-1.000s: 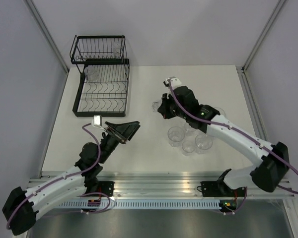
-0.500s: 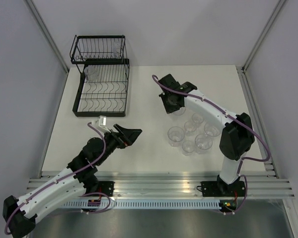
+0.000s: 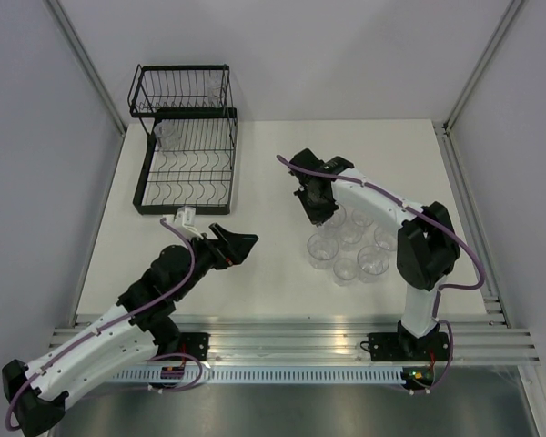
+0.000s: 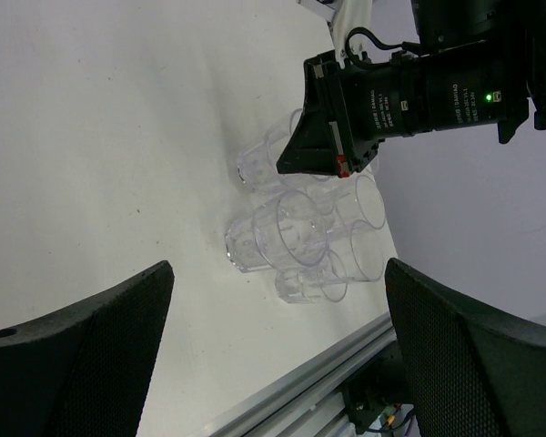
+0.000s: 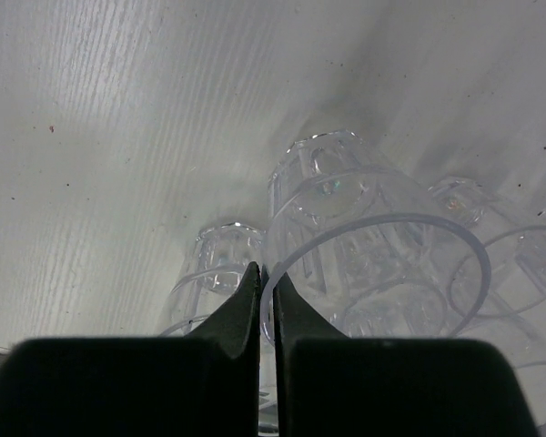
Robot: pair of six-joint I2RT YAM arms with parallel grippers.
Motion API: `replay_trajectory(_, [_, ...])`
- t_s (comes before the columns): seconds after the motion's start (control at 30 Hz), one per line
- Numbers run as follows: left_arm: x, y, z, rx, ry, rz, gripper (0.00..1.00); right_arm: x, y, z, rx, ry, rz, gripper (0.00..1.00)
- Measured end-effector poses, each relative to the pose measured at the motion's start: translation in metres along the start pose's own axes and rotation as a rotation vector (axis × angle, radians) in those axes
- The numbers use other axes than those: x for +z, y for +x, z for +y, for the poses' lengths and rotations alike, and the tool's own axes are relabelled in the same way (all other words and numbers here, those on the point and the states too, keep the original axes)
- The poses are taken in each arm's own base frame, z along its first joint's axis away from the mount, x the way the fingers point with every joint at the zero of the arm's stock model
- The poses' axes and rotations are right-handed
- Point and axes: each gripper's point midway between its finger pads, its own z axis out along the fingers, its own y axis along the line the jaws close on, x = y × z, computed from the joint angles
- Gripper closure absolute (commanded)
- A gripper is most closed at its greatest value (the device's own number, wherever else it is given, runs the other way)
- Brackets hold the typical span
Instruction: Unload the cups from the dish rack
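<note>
- Only the right wrist view shows the grip: the right claw (image 5: 265, 271) is pinched shut on the rim of a cup (image 5: 364, 228).
- From above, that claw sits well right of the rack (image 3: 187, 164), over the loose cups (image 3: 348, 250) on the table (image 3: 273, 146).
- Two rack cups (image 3: 166, 134) sit at the rack's far end.
- The left claw (image 3: 241, 238) gapes wide and empty, just nearer than the rack.

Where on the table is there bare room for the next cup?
Bare: the strip between the dish rack and the right gripper, and the far right corner of the table. Crowded: the cups clustered beside that gripper, which pinches one cup.
</note>
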Motion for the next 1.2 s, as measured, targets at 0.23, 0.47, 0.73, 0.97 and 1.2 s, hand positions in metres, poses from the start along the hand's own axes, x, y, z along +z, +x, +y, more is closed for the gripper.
replay_trajectory(0.23, [0.0,0.002,0.006,0.033,-0.03,0.013,0.0,0.011,0.018,0.001,-0.011,-0.005,0.05,0.99])
replay_trajectory(0.47, [0.009,-0.02,-0.003,0.123,-0.093,-0.009,0.0,0.015,0.023,0.001,-0.008,0.0,0.057,0.6])
replay_trajectory(0.73, [0.034,-0.086,-0.038,0.293,-0.186,-0.14,0.0,-0.016,0.0,0.002,0.004,-0.034,-0.081,0.02])
replay_trajectory(0.97, [0.081,-0.185,-0.023,0.353,-0.373,-0.281,0.0,-0.088,-0.033,0.017,0.011,-0.172,-0.354,0.02])
replay_trajectory(1.2, [0.145,-0.282,0.024,0.327,-0.531,-0.354,0.0,-0.171,-0.023,0.021,0.035,-0.323,-0.627,0.02])
